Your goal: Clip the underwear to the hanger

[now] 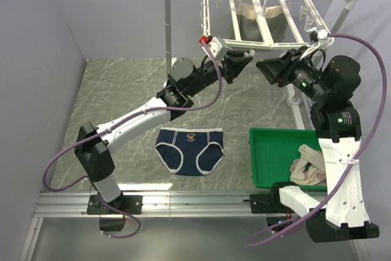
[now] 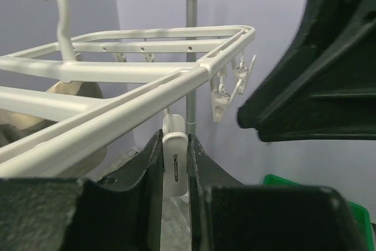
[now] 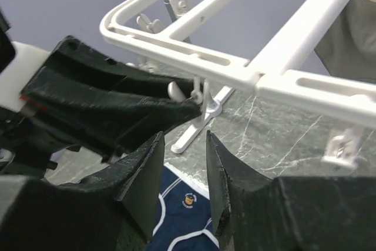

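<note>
One clip [image 2: 175,168] of the hanger [image 2: 117,73] is pinched in the left pincer [image 2: 175,138]; the right pincer [image 3: 184,139] is held ajar, empty.

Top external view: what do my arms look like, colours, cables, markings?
Both have white shell links and black joint housings. The left arm carries a purple cable from base to wrist and a small red-and-white tag near the wrist. The right arm has a similar purple cable and a green light. The left gripper and right gripper have black wedge-shaped fingers.
</note>
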